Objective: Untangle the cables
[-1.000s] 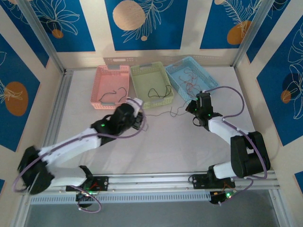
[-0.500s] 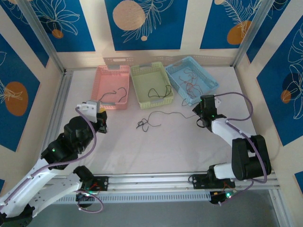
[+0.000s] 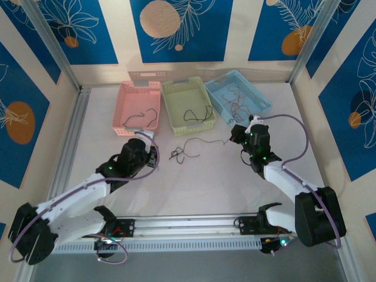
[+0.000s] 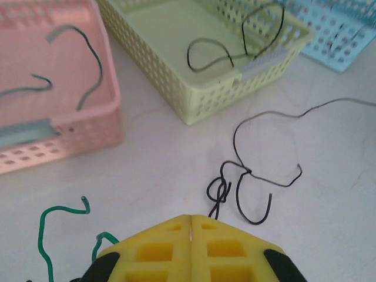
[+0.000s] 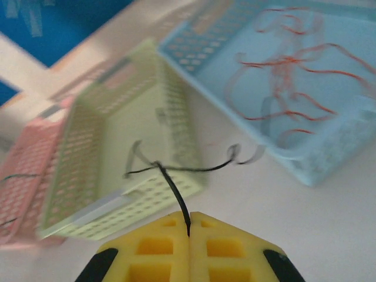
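Risk: right gripper (image 5: 189, 228), clamped on black cable (image 5: 177, 200) before green basket (image 4: 223, 94), may cinch knot (image 4: 220, 191) if it pulls, since left gripper (image 4: 192, 226) is shut on nothing visible.

The left arm (image 3: 82, 192) and the right arm (image 3: 282, 176) are showing white link shells alternating with black joint housings, the largest being the black shoulder housing (image 3: 314, 214). A thick purple cable (image 3: 301, 132) is running along each arm, and a small green light (image 3: 257, 140) is glowing on each wrist. The left gripper (image 4: 192, 218) and right gripper (image 5: 189, 224) are presenting yellow fingers (image 4: 181, 235) moulded with square recesses and flanked by black corners.
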Controlling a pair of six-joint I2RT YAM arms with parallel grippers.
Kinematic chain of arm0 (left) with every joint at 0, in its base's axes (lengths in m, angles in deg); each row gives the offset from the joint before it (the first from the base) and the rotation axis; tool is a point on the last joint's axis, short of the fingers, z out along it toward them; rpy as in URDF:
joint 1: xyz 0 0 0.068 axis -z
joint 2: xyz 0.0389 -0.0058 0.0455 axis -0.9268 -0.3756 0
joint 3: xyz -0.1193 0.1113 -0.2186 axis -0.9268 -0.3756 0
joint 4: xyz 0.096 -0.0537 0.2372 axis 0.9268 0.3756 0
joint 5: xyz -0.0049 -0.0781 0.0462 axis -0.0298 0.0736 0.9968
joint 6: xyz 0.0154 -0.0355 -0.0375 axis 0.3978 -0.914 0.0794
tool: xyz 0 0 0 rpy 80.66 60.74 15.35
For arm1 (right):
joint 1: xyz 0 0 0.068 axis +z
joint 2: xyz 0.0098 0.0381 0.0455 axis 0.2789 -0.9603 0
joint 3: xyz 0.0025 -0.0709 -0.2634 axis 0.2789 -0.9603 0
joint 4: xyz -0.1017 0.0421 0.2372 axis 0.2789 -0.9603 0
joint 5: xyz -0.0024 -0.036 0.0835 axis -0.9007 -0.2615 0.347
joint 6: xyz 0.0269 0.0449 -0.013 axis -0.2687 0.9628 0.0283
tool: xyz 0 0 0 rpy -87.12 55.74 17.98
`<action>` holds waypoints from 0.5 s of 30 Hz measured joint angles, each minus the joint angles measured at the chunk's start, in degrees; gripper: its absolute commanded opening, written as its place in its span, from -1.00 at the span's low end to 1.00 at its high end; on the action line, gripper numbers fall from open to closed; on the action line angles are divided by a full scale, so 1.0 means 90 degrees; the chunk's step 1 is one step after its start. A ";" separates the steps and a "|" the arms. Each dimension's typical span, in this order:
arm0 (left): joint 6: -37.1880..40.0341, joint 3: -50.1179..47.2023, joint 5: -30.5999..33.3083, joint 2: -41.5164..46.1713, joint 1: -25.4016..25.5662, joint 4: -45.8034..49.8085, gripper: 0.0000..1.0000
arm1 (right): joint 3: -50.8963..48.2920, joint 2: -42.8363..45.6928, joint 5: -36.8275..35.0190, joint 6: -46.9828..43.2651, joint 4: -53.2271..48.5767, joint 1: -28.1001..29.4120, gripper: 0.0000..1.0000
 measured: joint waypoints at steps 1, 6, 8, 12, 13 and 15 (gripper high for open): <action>-0.0041 -0.0017 -0.0126 -0.0216 -0.0046 -0.0180 -1.00 | -0.0007 0.0012 0.0289 -0.0117 0.0194 0.0034 -1.00; -0.0226 -0.0017 -0.0539 -0.0641 -0.0272 -0.0663 -1.00 | -0.0007 0.0362 0.1423 -0.0406 0.0610 0.0070 -1.00; -0.0321 0.0002 -0.0675 -0.0712 -0.0442 -0.0736 -1.00 | 0.0000 0.0797 0.1596 -0.0461 0.0571 0.0075 -1.00; -0.0568 0.0182 -0.0986 -0.1090 -0.0818 -0.0760 -1.00 | 0.0163 0.1926 0.1693 -0.0561 0.0226 0.0061 -1.00; -0.0605 0.0262 -0.1064 -0.1209 -0.0860 -0.0741 -1.00 | 0.0248 0.2195 0.1688 -0.0588 0.0078 0.0053 -1.00; -0.0651 0.0449 -0.1217 -0.1443 -0.0869 -0.0665 -1.00 | 0.0425 0.2650 0.1634 -0.0617 -0.0214 0.0032 -1.00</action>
